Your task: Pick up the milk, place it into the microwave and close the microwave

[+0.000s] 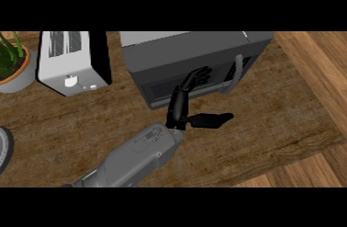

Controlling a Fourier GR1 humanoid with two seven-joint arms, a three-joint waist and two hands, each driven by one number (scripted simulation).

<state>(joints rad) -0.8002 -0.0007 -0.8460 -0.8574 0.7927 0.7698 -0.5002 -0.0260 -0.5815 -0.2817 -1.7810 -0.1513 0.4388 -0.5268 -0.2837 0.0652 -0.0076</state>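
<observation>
Near edge: 1 grey forearm (132,159) comes in over the brown wood-grain bench (271,125); which arm, can't tell. Its black robot hand (186,97) is half-curled, fingers bent against the dark grey boxy microwave (196,60) door, holding nothing. Door looks closed or nearly so. Milk not visible, presumably inside. Risk: fingers sit off the pale handle (236,74), so the push could slip or shove the whole unit toward the white toaster (71,60).
</observation>
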